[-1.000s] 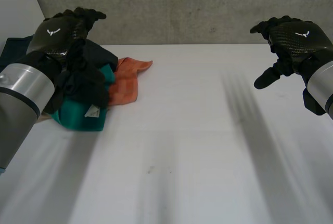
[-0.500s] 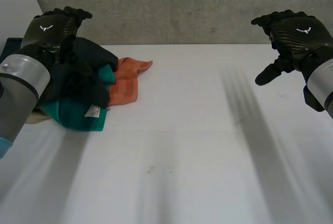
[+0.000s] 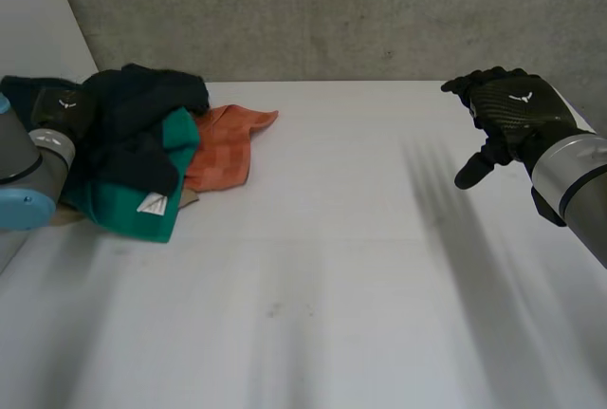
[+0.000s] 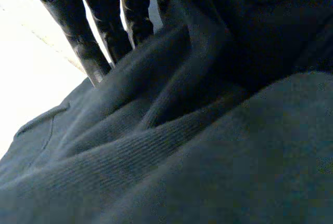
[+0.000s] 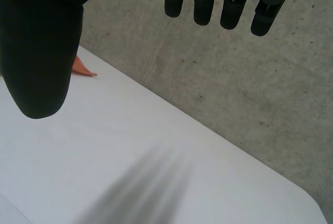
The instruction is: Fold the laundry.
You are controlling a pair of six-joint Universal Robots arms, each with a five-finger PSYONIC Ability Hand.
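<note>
A laundry pile lies at the table's back left: a dark garment (image 3: 142, 110) on top, a teal one (image 3: 142, 186) with a white label under it, and an orange cloth (image 3: 228, 143) spread beside them. My left hand (image 3: 62, 110) is low at the pile's left side, against the dark garment. In the left wrist view its fingers (image 4: 104, 37) curl down into a thick fold of the dark garment (image 4: 208, 146), with their tips buried in the cloth. My right hand (image 3: 507, 115) hovers open above the table's far right, thumb (image 5: 41, 52) spread from the fingers (image 5: 208, 0), holding nothing.
The white table (image 3: 332, 267) stretches bare from the pile to the right hand. A grey concrete wall (image 3: 332, 10) runs along its back edge. A tip of the orange cloth (image 5: 82, 68) shows beyond the right thumb.
My left hand came down from above the pile to its left side and closed its fingers into the dark garment, which shifted. The right hand sank slightly and stayed open.
</note>
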